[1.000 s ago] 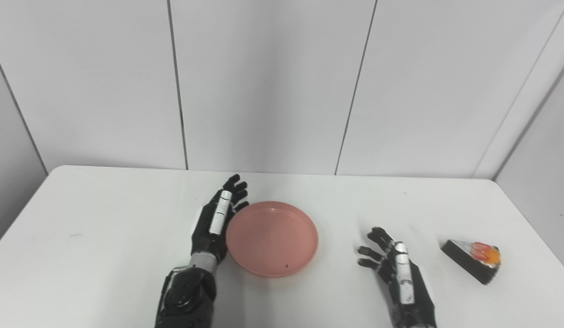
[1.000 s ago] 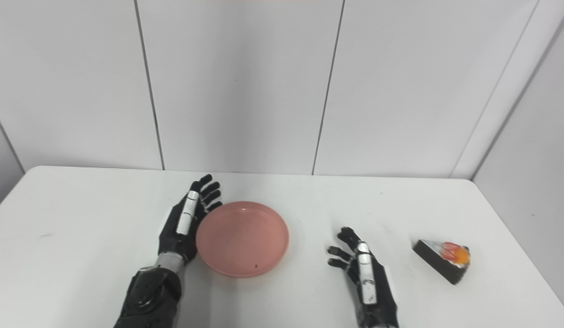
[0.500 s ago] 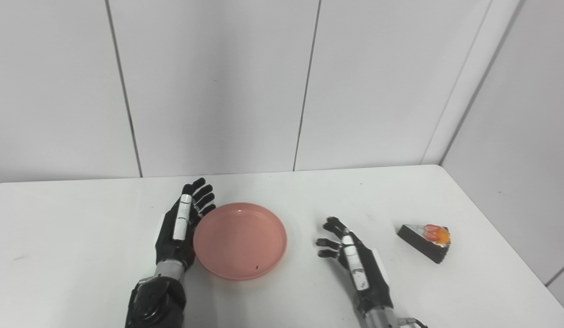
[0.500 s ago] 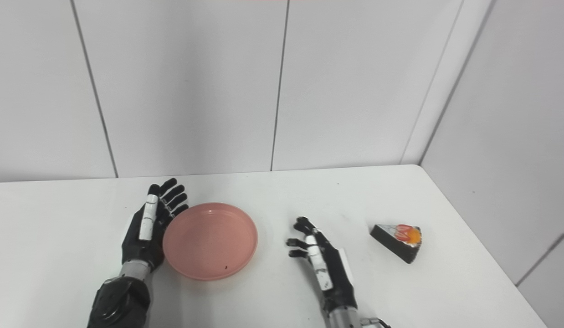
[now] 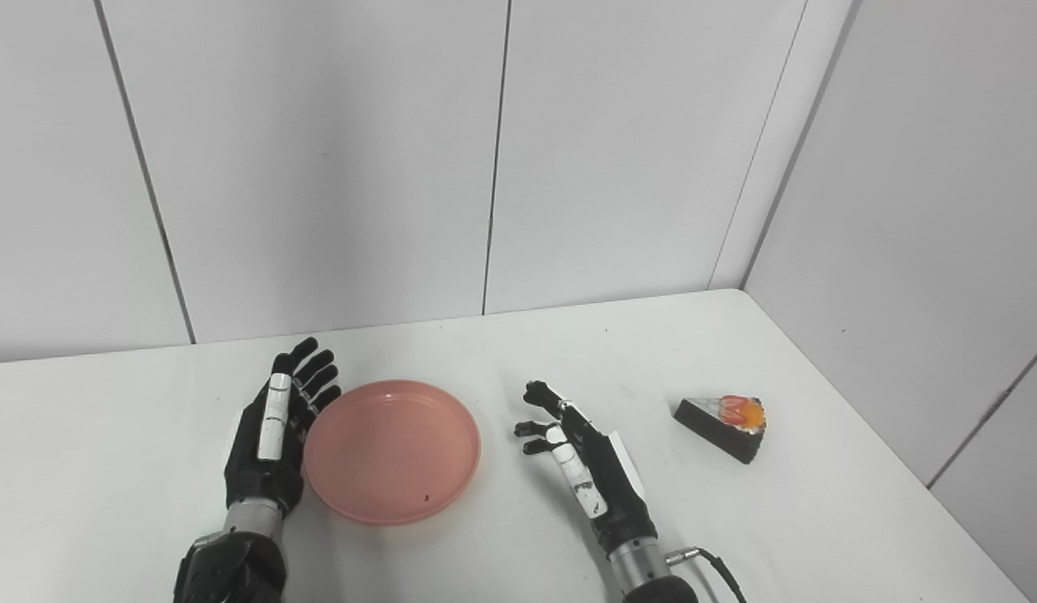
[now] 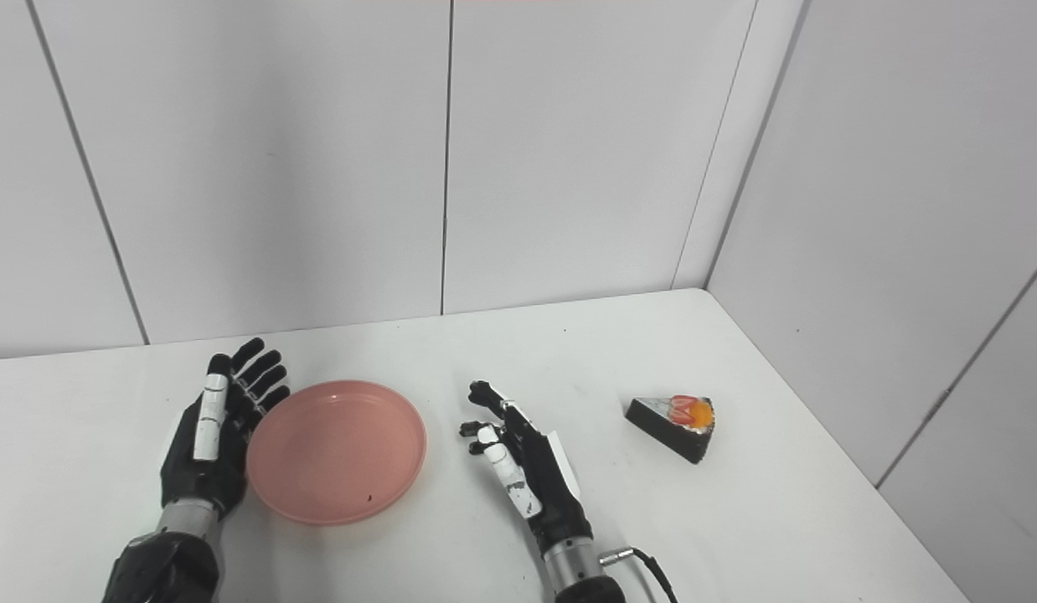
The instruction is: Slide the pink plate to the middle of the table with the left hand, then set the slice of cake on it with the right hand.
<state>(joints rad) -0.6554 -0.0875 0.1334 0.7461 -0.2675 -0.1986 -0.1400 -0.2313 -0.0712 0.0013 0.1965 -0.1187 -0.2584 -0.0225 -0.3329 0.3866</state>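
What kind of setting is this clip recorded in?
Probably a lab or test booth, not a home: a bare white table boxed in by plain white wall panels, with only a pink plate and a cake slice set out as props.

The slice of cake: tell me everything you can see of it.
The slice of cake is a wedge with dark sides, a pale top and a red and orange topping at its wide end. It lies flat on the white table, near the right edge, its point aimed toward the pink plate. Nothing touches it: the right robot hand is open between plate and cake, clear of both. Its material cannot be told.
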